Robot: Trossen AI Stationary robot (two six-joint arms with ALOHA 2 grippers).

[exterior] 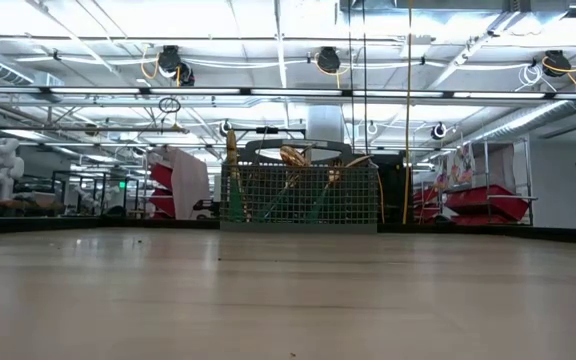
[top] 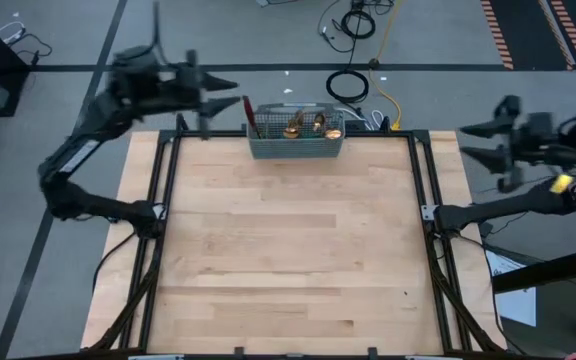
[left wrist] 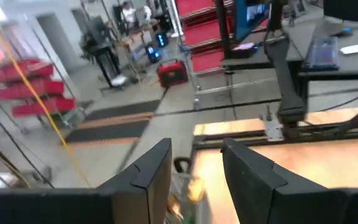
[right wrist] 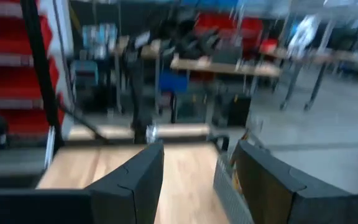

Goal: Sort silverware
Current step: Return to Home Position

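The silverware point(top: 304, 124) stands in a grey wire-mesh basket point(top: 296, 143) at the middle of the table's far edge. Gold heads point(exterior: 294, 157) stick out above the rim, and teal handles show through the mesh. My left gripper point(top: 230, 95) hovers open just left of the basket, above the table's far-left corner. In its wrist view the open fingers point(left wrist: 196, 146) frame a blurred piece of basket and a gold head point(left wrist: 193, 188). My right gripper point(top: 466, 141) is open and raised beyond the table's right edge, with the table top in view between its fingers point(right wrist: 201, 146).
A thin red stick point(top: 250, 115) stands at the basket's left end. A black frame point(top: 423, 190) borders the wooden table point(top: 293, 250). Cables point(top: 348, 85) lie on the floor behind the far edge. Neither arm shows in the low view.
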